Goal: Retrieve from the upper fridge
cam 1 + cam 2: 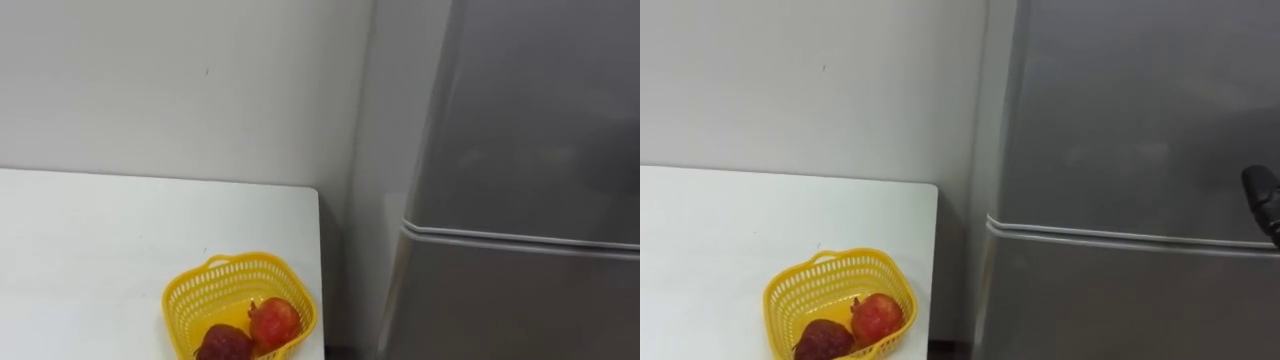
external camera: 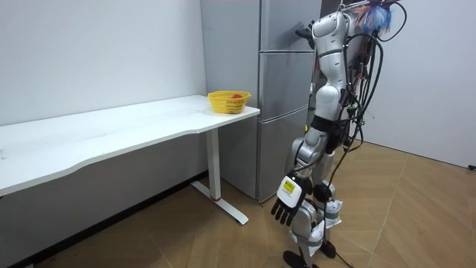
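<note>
The grey fridge stands shut in front of me, its upper door above a seam and the lower door below it. My right hand shows as a dark shape at the right edge, level with the seam. In the room view that right hand is raised against the upper fridge door. My left hand hangs low beside my leg with relaxed fingers, holding nothing. I stand upright facing the fridge front.
A white table runs along the wall on my left, its end next to the fridge. A yellow basket with two red fruits sits at that end. A wood floor lies behind me.
</note>
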{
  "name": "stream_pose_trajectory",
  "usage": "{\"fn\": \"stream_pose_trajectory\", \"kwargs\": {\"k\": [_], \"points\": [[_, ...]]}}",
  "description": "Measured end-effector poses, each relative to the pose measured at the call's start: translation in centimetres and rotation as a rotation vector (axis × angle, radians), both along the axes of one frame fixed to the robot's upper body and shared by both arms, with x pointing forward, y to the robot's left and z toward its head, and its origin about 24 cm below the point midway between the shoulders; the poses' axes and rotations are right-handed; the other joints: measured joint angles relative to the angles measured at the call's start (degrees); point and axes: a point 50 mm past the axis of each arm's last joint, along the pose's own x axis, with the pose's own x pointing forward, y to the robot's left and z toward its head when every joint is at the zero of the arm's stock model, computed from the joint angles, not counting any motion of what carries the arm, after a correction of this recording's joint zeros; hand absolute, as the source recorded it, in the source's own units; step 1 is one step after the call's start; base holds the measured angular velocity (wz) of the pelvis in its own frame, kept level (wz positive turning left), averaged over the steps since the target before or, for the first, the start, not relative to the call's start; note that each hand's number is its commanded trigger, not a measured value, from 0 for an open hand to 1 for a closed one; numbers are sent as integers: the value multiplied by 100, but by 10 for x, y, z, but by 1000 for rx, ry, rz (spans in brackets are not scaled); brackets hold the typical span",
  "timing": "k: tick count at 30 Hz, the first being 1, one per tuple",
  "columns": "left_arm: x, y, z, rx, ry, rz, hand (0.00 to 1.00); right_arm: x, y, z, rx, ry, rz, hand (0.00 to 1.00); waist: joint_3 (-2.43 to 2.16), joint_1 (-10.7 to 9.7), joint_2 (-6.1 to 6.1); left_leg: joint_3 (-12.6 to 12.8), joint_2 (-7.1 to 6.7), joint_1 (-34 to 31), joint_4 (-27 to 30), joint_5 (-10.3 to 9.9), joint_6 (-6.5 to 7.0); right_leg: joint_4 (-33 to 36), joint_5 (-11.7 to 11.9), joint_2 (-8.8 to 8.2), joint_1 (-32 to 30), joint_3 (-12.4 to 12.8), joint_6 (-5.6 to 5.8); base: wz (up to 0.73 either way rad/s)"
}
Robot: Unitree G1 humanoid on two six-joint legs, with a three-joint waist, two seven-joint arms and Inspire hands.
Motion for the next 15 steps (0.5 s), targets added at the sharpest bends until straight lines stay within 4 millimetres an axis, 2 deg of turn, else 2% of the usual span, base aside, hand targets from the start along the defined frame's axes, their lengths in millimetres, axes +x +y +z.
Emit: {"fn": "stream_pose_trajectory", "kwargs": {"k": [5, 12, 15], "points": [[1, 2, 0, 5, -3, 10, 0, 0, 0, 0, -1, 0, 0, 0, -6, -59, 29, 9, 7, -21, -5, 0, 0, 1, 0, 0, 12, -7, 0, 0], [2, 2, 0, 8, 12, 14, 0, 1, 0, -1, 7, 20, -4, 0, -45, -203, 132, 14, 5, 0, 0, 0, 0, -1, 3, 4, 87, -5, 3, 2], [3, 2, 0, 8, 6, 13, 0, 0, -2, -2, 17, 25, -23, 0, -22, -271, 161, 32, 7, 24, 1, 0, 0, -8, 0, 4, 50, 6, 4, 0]]}}
